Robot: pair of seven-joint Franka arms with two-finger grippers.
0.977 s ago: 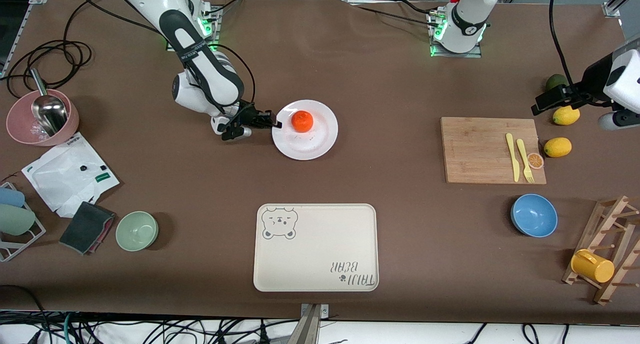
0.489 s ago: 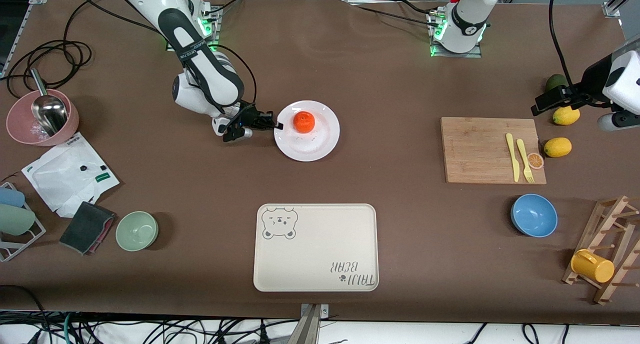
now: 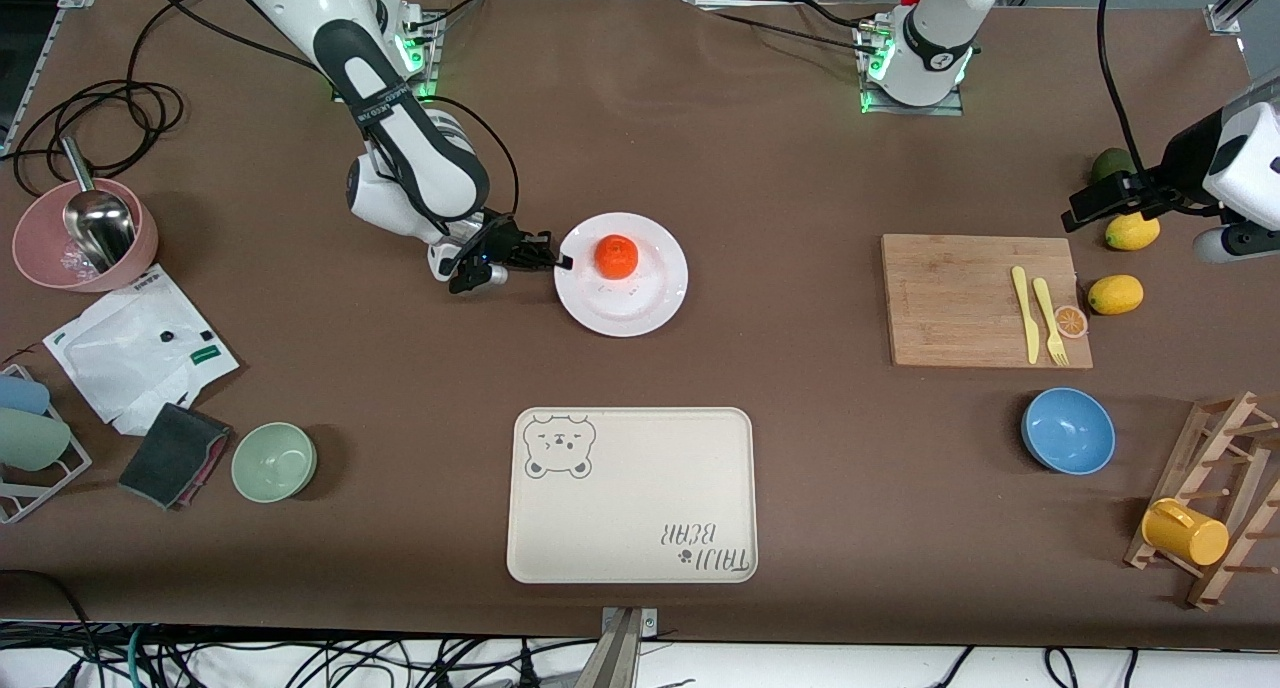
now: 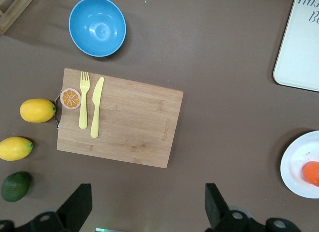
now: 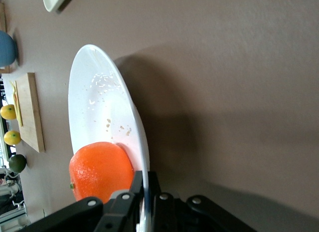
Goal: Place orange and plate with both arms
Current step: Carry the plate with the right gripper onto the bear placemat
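Right gripper (image 3: 556,260) jaws clamped on plate (image 3: 640,303) rim beside orange (image 3: 616,255); left gripper (image 4: 149,204) jaws wide apart.

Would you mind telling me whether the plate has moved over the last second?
Yes: the plate, clamped by the right pincer, has slid toward the tray, carrying the orange.

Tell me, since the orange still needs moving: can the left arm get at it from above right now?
Probably yes. The orange sits uncovered on the plate; the right gripper pinches only the rim. The left gripper, open, waits over the table's end near the lemons, so it is a long reach.
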